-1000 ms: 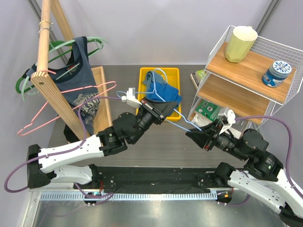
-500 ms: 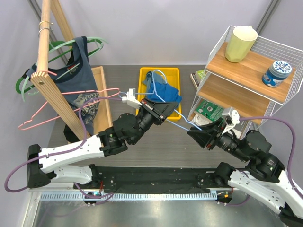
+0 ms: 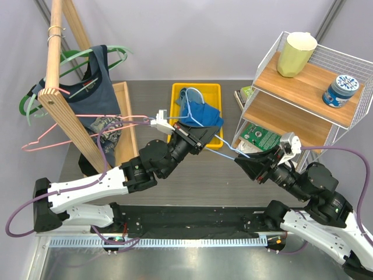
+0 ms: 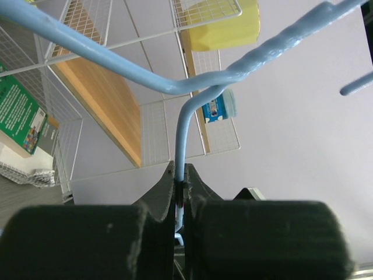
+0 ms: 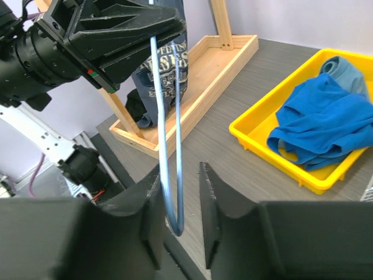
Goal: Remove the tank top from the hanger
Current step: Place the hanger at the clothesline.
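Since a second ago: the pink hanger (image 3: 87,115) on the rack has swung up to lie flatter, and the right gripper (image 3: 242,162) has backed slightly toward the right edge and eased its grip.

Table (image 3: 233,181), dark grey, carries everything.
Wooden rack (image 3: 55,70) stands at the left edge. A navy top (image 3: 93,87) hangs on it from a green hanger (image 3: 26,108).
Wire shelf (image 3: 303,93) stands at the right edge, with a yellow cup (image 3: 297,53) and a blue tin (image 3: 341,90) on its upper board.
Yellow tray (image 3: 210,86) sits mid-table at the far edge.
Tank top (image 3: 207,114), bright blue, lies crumpled inside the tray (image 5: 274,160). The wrist view shows it (image 5: 320,125) heaped toward the tray's middle.
Light blue hanger (image 3: 224,153) spans between the two arms, its hook end above the tank top. Cannot tell whether any strap is on the wire.
Left gripper (image 3: 195,133), at the tray's near edge, is clamped tight on the hanger wire (image 4: 180,146); the jaws (image 4: 179,175) meet on it.
Right gripper (image 5: 179,172): fingers (image 5: 207,192) stand apart, and the hanger's bent corner (image 5: 178,151) sits loose in the gap.
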Robot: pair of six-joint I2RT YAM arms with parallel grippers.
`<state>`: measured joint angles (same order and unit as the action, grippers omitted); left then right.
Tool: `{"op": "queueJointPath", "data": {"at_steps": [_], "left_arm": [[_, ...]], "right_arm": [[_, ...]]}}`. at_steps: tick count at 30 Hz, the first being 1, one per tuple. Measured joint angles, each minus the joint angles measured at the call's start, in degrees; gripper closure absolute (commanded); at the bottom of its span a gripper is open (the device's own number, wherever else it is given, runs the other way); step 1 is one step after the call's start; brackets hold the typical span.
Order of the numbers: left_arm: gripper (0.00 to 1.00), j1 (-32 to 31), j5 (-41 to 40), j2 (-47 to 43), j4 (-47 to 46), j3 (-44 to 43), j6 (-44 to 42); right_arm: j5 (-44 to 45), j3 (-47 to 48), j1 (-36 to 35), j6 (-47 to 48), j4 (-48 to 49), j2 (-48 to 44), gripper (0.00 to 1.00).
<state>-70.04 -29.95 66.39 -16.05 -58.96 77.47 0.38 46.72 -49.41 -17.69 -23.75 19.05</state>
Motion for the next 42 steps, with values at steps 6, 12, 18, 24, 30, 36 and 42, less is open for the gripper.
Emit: {"op": "queueJointPath", "data": {"at_steps": [6,12,18,24,30,36,42], "left_arm": [[0.97,0.2,0.0,0.0,-0.2,0.9,1.4],[0.21,0.1,1.8,-0.3,-1.4,2.6,1.4],[0.12,-0.1,6.9,-3.1,-2.8,6.6,-1.5],[0.12,-0.1,14.3,-8.5,-2.8,10.1,-6.1],[0.13,-0.1,25.8,-13.1,-1.9,10.8,-12.0],[0.14,-0.1,36.3,-19.1,1.3,17.2,-16.7],[0.14,-0.1,41.2,-28.7,8.1,24.8,-20.7]], "right_arm": [[-0.6,0.1,-0.4,0.4,0.2,0.0,0.99],[1.2,0.1,-0.3,0.9,-0.3,0.0,0.99],[4.1,2.6,-0.2,2.9,-5.7,-1.5,0.99],[5.4,7.9,-0.2,5.7,-12.9,-2.8,0.99],[7.7,15.1,-0.2,7.5,-23.4,-2.2,0.99],[8.5,25.0,-0.2,8.1,-32.2,2.0,0.99],[6.3,29.4,-0.2,8.5,-39.5,15.7,0.99]]}}
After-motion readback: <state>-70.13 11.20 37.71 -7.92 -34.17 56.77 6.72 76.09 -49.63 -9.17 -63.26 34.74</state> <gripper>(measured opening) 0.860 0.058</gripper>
